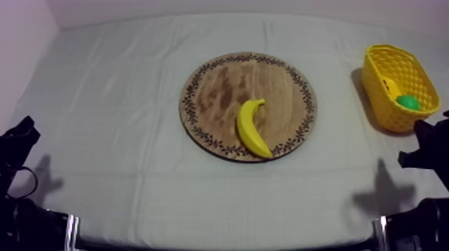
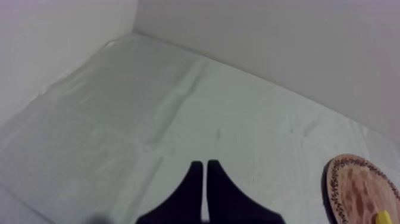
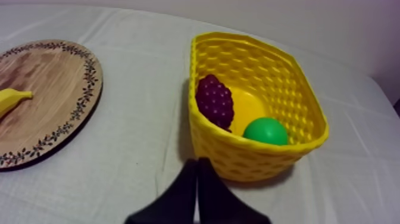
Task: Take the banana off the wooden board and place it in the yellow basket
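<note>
Well to the left of the wooden board [image 1: 224,80], raised above the left table edge, the left gripper [image 2: 205,167] rests with its two black fingers pressed together in a narrow wedge, holding nothing. Bare cloth [image 1: 113,100] lies ahead of it, and the board's patterned rim is off to its right.

The banana [image 1: 251,127] lies on the board's right near part. Its long axis runs from the stem, which points toward the board's far side, down to a blunt tip that reaches the rim pattern at the near edge. The curve bulges left.

Right of the board and well apart from it stands the yellow basket [image 1: 395,120], which already holds a bunch of grapes [image 3: 215,100] and a green ball [image 3: 266,131]. Also right of the board, nearer than the basket, the right gripper [image 3: 197,165] is likewise closed on nothing, its fingers together and pointing at the basket's near wall.

The right gripper looks the nearer one to both banana and basket. The banana lies to its left, so it would need to open, swing left over the board and close across the banana's width, not along it.
</note>
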{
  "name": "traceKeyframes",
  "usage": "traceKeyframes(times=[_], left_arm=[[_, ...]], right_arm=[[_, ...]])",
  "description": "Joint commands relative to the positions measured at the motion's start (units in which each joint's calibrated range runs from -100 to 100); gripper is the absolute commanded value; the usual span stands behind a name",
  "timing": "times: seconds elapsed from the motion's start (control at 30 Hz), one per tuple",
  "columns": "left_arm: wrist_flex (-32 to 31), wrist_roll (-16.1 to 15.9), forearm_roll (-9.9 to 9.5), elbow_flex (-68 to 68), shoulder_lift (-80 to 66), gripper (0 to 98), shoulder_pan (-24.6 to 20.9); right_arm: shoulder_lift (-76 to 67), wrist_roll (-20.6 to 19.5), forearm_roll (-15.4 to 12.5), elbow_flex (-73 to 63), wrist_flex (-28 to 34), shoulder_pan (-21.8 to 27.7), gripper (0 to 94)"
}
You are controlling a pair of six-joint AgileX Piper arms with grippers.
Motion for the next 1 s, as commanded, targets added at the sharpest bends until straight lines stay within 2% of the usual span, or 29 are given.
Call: traceKeyframes(times=[0.0, 0.67, 0.83, 0.97], left_arm=[[0.0, 0.0, -0.01, 0.0, 0.0, 0.1, 0.0], [0.0, 0.0, -0.01, 0.0, 0.0, 0.1, 0.0], [0.0, 0.0, -0.01, 0.0, 0.0, 0.1, 0.0], [0.0, 0.0, -0.01, 0.0, 0.0, 0.1, 0.0]], right_arm=[[0.0, 0.0, 0.0, 0.0, 0.0, 0.0, 0.4], [0.0, 0.0, 0.0, 0.0, 0.0, -0.2, 0.4], [0.0, 0.2, 0.1, 0.0, 0.0, -2.7, 0.4], [0.1, 0.0, 0.1, 0.0, 0.0, -7.0, 0.6]])
